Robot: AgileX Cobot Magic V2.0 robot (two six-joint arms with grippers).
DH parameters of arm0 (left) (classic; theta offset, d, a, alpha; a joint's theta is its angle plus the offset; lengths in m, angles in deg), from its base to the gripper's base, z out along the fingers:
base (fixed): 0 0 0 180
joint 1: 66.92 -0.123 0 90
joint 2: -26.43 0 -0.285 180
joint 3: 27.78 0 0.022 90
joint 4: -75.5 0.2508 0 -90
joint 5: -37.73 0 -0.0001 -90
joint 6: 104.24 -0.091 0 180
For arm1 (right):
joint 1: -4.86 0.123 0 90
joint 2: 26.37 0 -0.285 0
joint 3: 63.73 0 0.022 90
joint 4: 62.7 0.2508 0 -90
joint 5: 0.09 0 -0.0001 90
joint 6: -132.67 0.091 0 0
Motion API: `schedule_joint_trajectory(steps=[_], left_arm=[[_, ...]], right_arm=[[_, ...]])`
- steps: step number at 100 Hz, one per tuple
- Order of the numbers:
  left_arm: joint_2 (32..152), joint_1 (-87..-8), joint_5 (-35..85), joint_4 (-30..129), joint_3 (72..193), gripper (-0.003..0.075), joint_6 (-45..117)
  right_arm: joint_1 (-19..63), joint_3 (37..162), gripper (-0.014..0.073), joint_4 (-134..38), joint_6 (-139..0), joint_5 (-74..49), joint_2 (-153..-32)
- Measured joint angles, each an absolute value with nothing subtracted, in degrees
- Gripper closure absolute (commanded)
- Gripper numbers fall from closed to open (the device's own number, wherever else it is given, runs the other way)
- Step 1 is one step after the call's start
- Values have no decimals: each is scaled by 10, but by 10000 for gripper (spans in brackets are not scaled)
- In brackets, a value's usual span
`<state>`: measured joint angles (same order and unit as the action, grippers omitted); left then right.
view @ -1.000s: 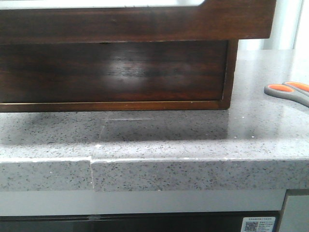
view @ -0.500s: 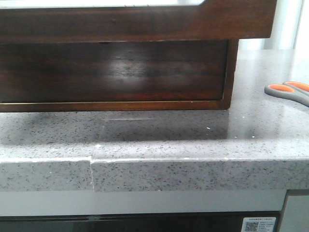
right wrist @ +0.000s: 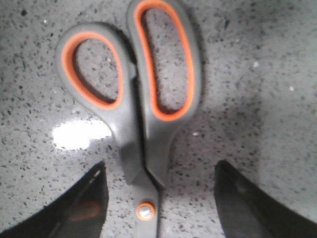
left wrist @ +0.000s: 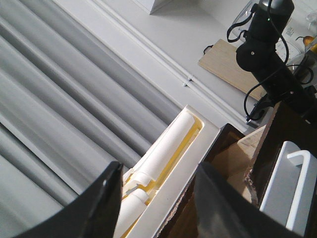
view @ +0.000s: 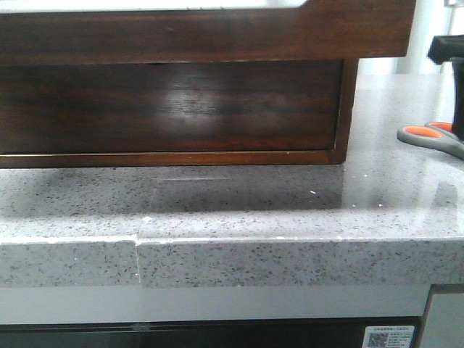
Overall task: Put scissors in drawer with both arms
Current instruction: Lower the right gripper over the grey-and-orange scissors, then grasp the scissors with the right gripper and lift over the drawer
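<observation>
The scissors (view: 431,138), grey handles with orange loop linings, lie flat on the counter to the right of the wooden chest. In the right wrist view the scissors (right wrist: 148,124) lie between the fingers of my right gripper (right wrist: 158,198), which is open and close above them, one finger on each side of the pivot. A black part of the right gripper (view: 455,80) shows at the front view's right edge. The drawer (view: 217,32), a dark glossy front with a wide cut-out, juts forward over the chest body (view: 174,109). My left gripper (left wrist: 158,203) is open and empty, high up.
The grey speckled counter (view: 254,203) ends in a front edge (view: 290,261). The left wrist view shows a white moulded tray (left wrist: 168,163), a black stand with cables (left wrist: 267,54), a light wooden board (left wrist: 228,64) and a ribbed grey wall.
The right gripper has come into the front view at the far right, above the scissors. The scissors and the chest have not moved.
</observation>
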<state>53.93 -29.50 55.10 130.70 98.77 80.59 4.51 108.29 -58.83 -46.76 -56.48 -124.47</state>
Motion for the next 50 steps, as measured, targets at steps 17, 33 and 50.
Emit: schedule_joint_trajectory(steps=[17, 33, 50], left_arm=[[539, -295, 550, 1307, 988, 407, 806], [539, -295, 550, 1307, 988, 407, 806], [539, -295, 550, 1307, 988, 407, 806]], right_arm=[[68, 1084, 184, -595, -468, -567, -1260], [70, 1084, 184, -601, -468, -567, -1264], [70, 1084, 184, -605, -468, -567, -1264]])
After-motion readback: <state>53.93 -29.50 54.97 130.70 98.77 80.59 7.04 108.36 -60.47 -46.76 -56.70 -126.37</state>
